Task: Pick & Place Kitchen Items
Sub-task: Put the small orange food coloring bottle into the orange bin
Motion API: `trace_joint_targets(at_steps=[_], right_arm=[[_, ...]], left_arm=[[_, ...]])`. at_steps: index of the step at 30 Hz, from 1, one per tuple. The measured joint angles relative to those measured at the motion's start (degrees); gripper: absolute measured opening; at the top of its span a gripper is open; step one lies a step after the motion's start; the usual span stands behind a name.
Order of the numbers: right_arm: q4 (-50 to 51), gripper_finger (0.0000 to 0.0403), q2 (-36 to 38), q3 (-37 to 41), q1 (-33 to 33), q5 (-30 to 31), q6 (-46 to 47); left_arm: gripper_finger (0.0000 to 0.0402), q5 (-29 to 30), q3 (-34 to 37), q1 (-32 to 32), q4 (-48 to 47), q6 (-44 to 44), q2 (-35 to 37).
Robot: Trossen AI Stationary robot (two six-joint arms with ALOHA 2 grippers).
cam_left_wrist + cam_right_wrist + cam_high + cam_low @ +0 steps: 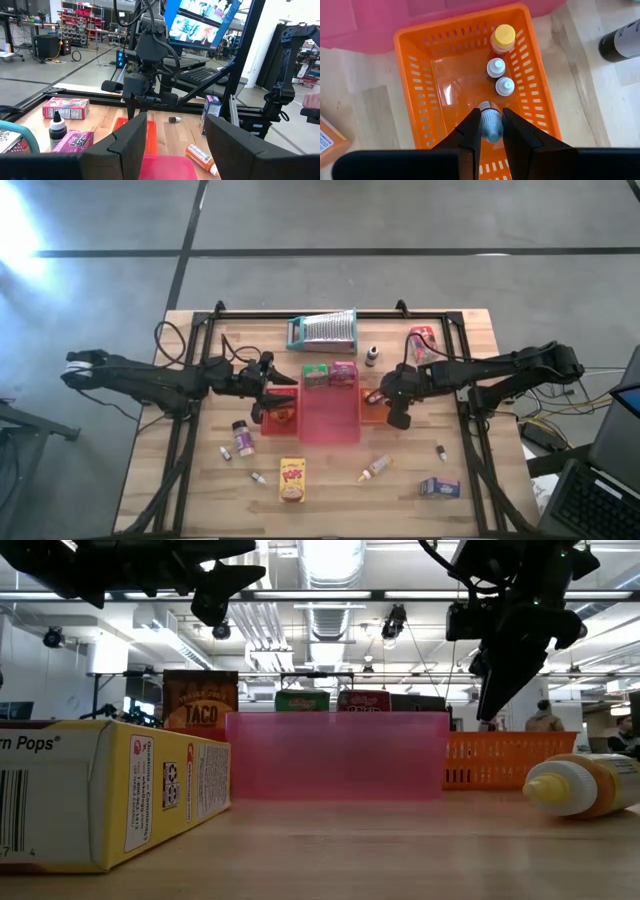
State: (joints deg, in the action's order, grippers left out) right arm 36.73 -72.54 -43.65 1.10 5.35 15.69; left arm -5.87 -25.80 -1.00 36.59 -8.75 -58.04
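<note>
While the high view is showing only a dark wrist over the orange basket (372, 408), the right wrist view is revealing what is there: a tiny bottle with a pale blue cap (491, 125) is sitting pinched between the two fingers of the right gripper (491, 131), directly above the basket's (452, 85) floor. Three more small bottles are lying inside that basket in a row, one with a yellow cap (503, 36) and two with white caps (496, 67) (505, 86). A dark bottle (623, 42) is standing on the wood just beyond the basket's rim.

The right arm is reaching in from the table's right edge and pointing its gripper (397, 406) straight down; the low view is showing it hanging above the orange basket (490, 762), beside the pink tray (336, 754).

The left gripper (268, 380) is hovering over the red tray (278, 416) with its fingers (131, 145) spread and nothing between them. The left arm is stretching in level from the table's left edge.

Only the high view is laying out the loose items: a yellow cereal box (291, 479), a spice jar (242, 438), a lying squeeze bottle (376, 468), a blue-purple box (439, 487), and the green (316, 375) and pink (343, 373) boxes inside the pink tray. The low view is showing a brown taco packet (200, 701) standing in the red tray.
</note>
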Motion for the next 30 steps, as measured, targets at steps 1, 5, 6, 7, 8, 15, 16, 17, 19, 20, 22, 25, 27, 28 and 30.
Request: trace_joint_targets(at_steps=[1,5,6,7,8,15,16,17,19,20,22,25,27,28,30], right_arm=[[0.0,0.0054,-0.1,0.1,0.0,0.0,0.1],[-1.4,0.0054,-1.6,0.8,0.0,-0.5,0.5],[-2.1,0.0054,-2.4,0.9,0.0,-1.0,0.4],[-2.5,0.0054,-3.4,1.0,0.0,-1.1,-0.1],[-2.7,0.0054,-4.3,1.0,0.0,-1.1,-0.6],[-2.9,0.0054,-8.8,0.8,-1.9,-0.8,-3.3],[-3.1,0.0054,-9.0,0.8,-2.3,-0.8,-3.6],[-3.2,0.0054,-9.1,0.8,-2.8,-0.8,-3.9],[-3.7,0.0054,-9.2,0.8,-3.7,-0.8,-4.3],[-4.1,0.0054,-9.1,0.8,-4.1,-0.8,-4.7],[-4.6,0.0054,-8.9,0.8,-4.7,-0.8,-5.3],[-4.7,0.0054,-8.9,0.8,-5.4,-0.8,-5.4],[-4.6,0.0054,-9.0,0.8,-5.5,-0.8,-5.5],[-4.6,0.0054,-9.0,0.8,-5.5,-0.8,-5.6],[-4.6,0.0054,-9.0,0.9,-5.5,-0.8,-5.6]], left_arm=[[0.0204,0.0,0.0,0.0,0.0,0.0,0.0],[0.0204,0.0,0.0,0.0,0.0,0.0,0.0],[0.0204,0.0,0.0,0.0,0.0,0.0,0.0],[0.0204,0.0,0.0,0.0,0.0,0.0,0.0],[0.0204,0.0,0.0,0.0,0.0,0.0,0.0],[0.0204,0.0,0.0,0.0,-0.2,0.0,0.0],[0.0204,0.0,0.0,0.0,-0.2,0.0,0.0],[0.0204,0.0,0.0,0.0,-0.2,0.0,0.0],[0.0204,0.0,0.0,0.0,-0.2,0.0,0.0],[0.0204,0.0,0.0,0.0,-0.2,0.0,0.0],[0.0204,0.0,0.0,0.0,-0.2,0.0,0.0],[0.0204,0.0,0.0,0.0,-0.2,0.0,0.0],[0.0204,0.0,0.0,0.0,-0.2,0.0,0.0],[0.0204,0.0,0.0,0.0,-0.2,0.0,0.0],[0.0204,0.0,0.0,0.0,-0.2,0.0,0.0]])
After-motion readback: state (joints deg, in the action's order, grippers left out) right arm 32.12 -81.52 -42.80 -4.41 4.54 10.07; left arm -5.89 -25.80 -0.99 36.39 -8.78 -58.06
